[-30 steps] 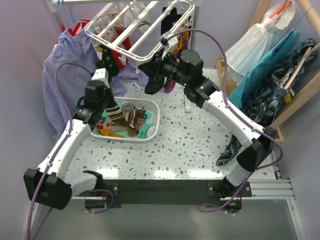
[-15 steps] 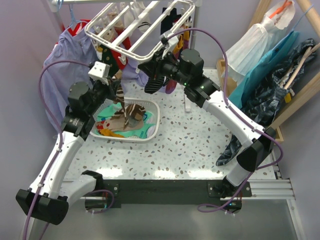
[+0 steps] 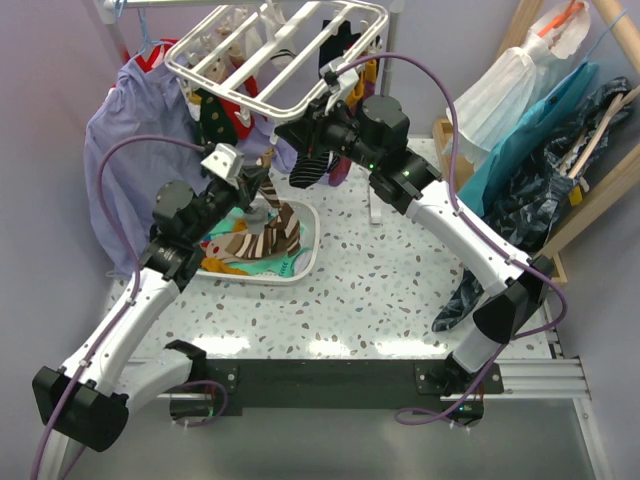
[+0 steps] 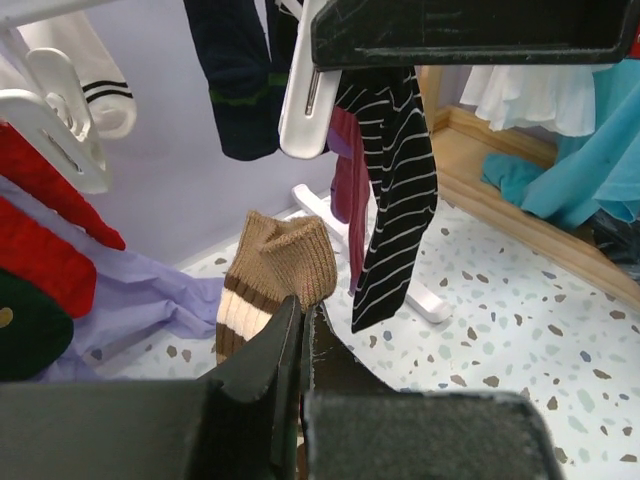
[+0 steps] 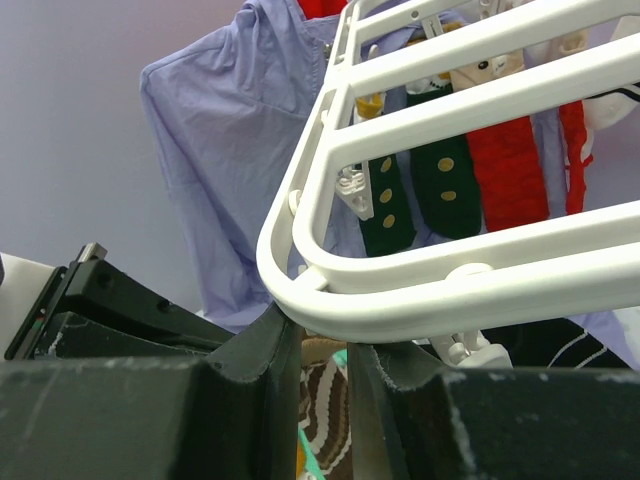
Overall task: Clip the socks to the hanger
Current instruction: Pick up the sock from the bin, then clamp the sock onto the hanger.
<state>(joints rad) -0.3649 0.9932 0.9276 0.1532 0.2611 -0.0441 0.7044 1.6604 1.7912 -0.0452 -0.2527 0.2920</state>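
Note:
The white hanger (image 3: 270, 50) hangs at the back, with several socks clipped under it. My right gripper (image 3: 292, 133) is shut on its near rim (image 5: 400, 300), the jaws on either side of the bar (image 5: 322, 345). My left gripper (image 3: 255, 195) is shut on the cuff of a brown-cream striped sock (image 4: 275, 270) and holds it above the basket, just below the rack. A black-white striped sock (image 4: 395, 200) and a white clip (image 4: 305, 90) hang right in front of it. More socks (image 3: 250, 255) lie in the basket.
The white slotted basket (image 3: 310, 250) sits left of centre. A lavender shirt (image 3: 130, 130) hangs at the back left. Teal and dark garments (image 3: 530, 150) hang on a wooden rack at the right. A dark cloth (image 3: 462, 295) lies by the right arm.
My left gripper has lifted the brown-cream striped sock out of the basket and carried it up and right, toward the hanger. The right gripper stays on the rim.

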